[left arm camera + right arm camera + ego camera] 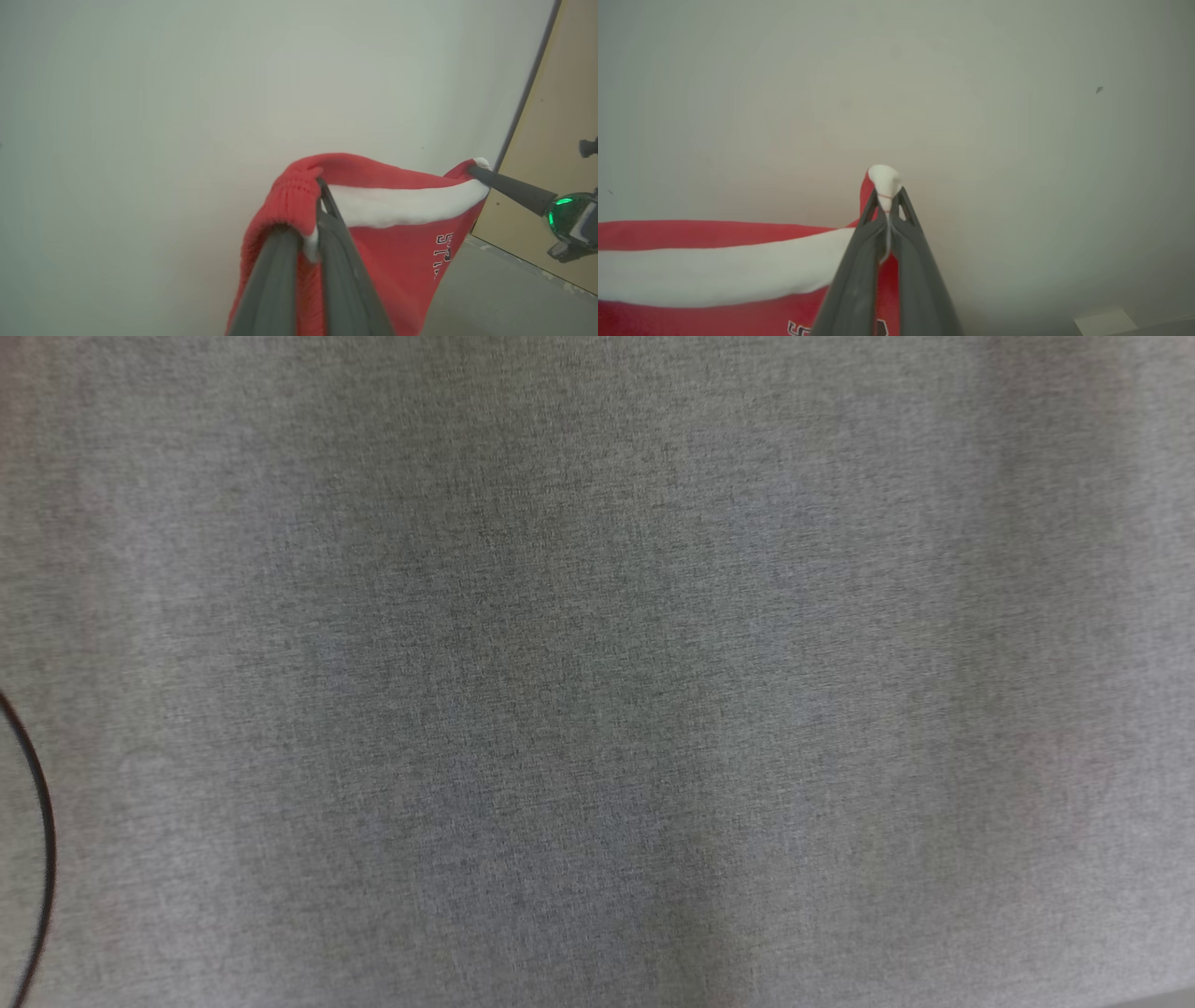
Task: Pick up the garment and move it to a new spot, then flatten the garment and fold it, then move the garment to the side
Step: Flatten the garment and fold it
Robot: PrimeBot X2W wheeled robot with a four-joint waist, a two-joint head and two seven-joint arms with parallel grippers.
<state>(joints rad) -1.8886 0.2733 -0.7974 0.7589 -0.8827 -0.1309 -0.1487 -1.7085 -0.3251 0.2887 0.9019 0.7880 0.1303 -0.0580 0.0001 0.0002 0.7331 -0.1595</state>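
Jaws on both arms were clamped tight on cloth.

Head view: a heathered grey surface ran from edge to edge. A thin dark cable curved in at 8 o'clock.

Left wrist view: the left gripper pinched a ribbed red corner of the garment near centre. The top edge, red outside and white inside, ran taut toward 3 o'clock, where the right gripper bit the other corner in front of a tan panel. Dark lettering showed on the red face at 4 o'clock. The garment hung in the air against a pale wall, touching nothing else that could be seen.

Right wrist view: the right gripper squeezed a white-and-red tuft at centre, and the garment stretched away toward 9 o'clock.

By my reading this was the first step — the lift and carry to a new spot. The next move called for both arms to come down together, keeping the edge spread so the cloth landed flat on the surface before either grip let go.
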